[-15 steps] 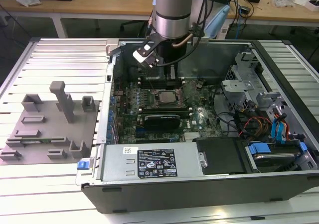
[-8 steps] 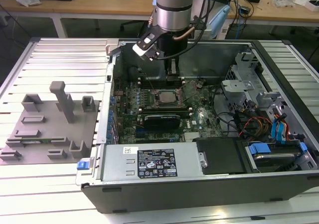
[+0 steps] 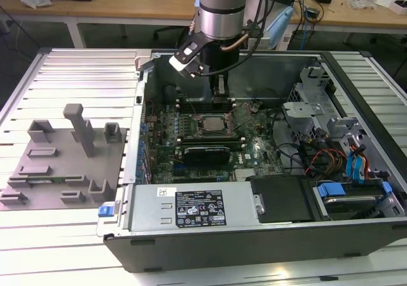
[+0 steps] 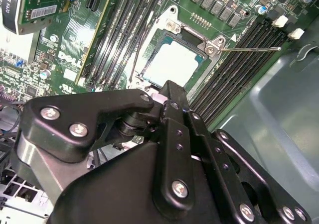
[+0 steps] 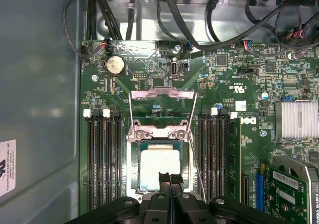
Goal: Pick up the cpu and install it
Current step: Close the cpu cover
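- The gripper [image 5: 169, 178] is lowered into an open computer case [image 3: 254, 251]. Its two fingers are pressed together, and nothing is held between them.
- The cpu [image 5: 159, 167] is laid flat in the socket [image 5: 131, 164], directly under the fingertips, which are placed over one of its edges. Whether it is touched cannot be told.
- The socket's metal frame [image 5: 162, 92] is swung open just beyond the cpu.
- Memory slots [image 5: 102, 159] are lined up on either side of the fingers.
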